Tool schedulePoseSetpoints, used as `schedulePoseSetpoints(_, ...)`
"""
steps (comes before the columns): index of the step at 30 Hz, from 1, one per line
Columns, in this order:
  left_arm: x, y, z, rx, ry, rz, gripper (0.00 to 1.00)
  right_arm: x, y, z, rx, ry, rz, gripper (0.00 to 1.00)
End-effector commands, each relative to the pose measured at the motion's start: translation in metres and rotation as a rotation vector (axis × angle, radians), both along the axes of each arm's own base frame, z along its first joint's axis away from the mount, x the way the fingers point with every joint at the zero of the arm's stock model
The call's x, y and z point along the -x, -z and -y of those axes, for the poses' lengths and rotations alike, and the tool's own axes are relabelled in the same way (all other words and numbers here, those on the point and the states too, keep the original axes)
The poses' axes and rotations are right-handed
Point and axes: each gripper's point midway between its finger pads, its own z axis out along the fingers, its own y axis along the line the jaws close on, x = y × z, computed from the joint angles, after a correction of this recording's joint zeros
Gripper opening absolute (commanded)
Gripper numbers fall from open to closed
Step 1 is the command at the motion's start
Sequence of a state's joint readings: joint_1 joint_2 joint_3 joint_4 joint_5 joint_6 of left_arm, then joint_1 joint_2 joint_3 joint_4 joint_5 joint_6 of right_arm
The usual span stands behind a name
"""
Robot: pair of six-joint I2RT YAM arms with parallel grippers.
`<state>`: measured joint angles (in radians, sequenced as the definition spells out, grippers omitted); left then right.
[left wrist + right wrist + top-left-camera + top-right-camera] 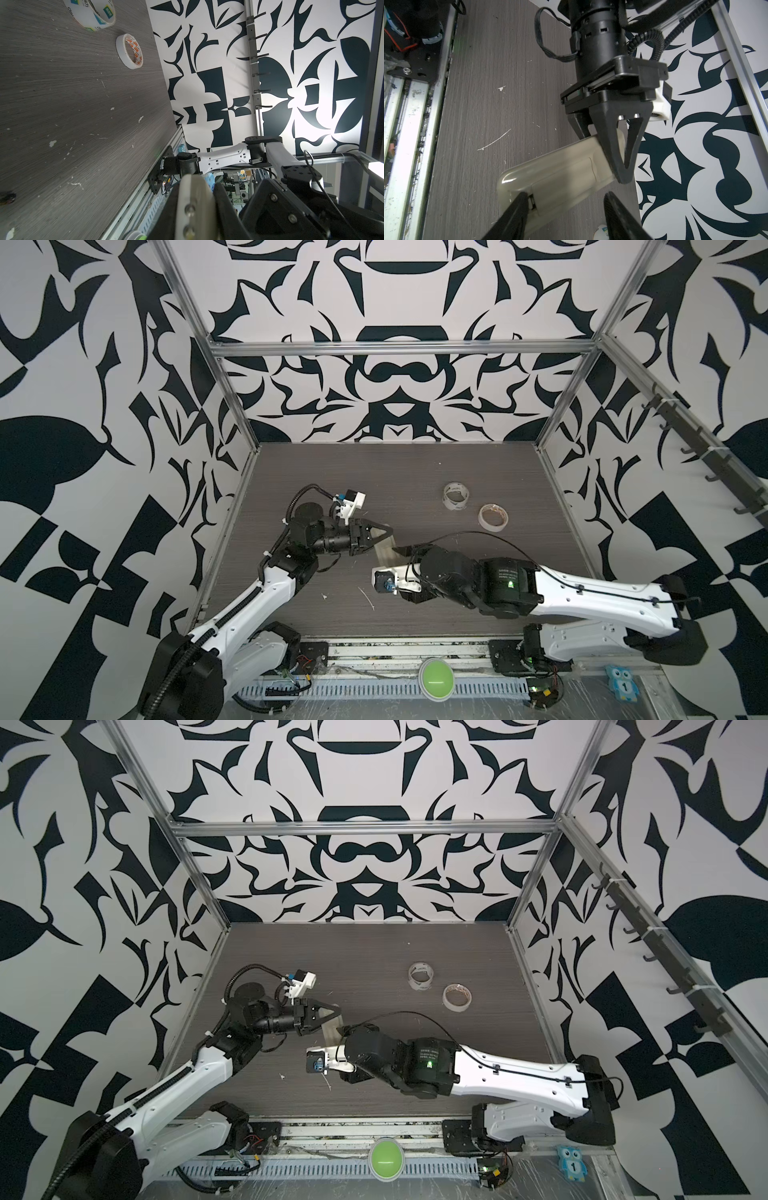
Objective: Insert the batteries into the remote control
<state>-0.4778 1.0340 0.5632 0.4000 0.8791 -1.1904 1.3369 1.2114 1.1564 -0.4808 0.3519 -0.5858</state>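
Pale, glossy-backed remote control [560,178]

I have the remote control [556,176] between the left gripper [390,531], behind, and the right gripper [564,199], in front; tape rolls [456,506] lie farther back right

Cream remote control [560,176], grey woodgrain table [415,472], black-and-white patterned walls [395,406]
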Motion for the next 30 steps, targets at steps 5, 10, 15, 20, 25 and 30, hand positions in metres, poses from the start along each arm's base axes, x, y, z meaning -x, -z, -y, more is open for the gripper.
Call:
schedulePoseSetpoints(5,0.0099,-0.0194,0.0044,0.045,0.067,0.018,0.0,-0.0148,-0.011,0.0041,-0.035,0.063,0.063,0.62)
schedulePoseSetpoints(10,0.0095,-0.0191,0.0045,0.045,0.066,0.013,0.0,-0.0147,-0.0136,0.004,-0.047,0.06,0.07,0.62)
schedulePoseSetpoints(15,0.0087,-0.0172,0.0044,0.042,0.062,0.008,0.0,-0.0141,-0.0144,0.0036,-0.056,0.056,0.069,0.62)
schedulePoseSetpoints(20,0.0078,-0.0171,0.0046,0.042,0.062,0.01,0.0,-0.0127,-0.0154,0.0028,-0.06,0.048,0.074,0.62)
schedulePoseSetpoints(25,0.0076,-0.0163,0.0045,0.042,0.061,0.007,0.0,-0.0109,-0.0175,0.0027,-0.068,0.042,0.08,0.62)
schedulePoseSetpoints(30,0.0072,-0.0164,0.0045,0.042,0.059,0.007,0.0,-0.0098,-0.0177,0.0029,-0.069,0.037,0.085,0.61)
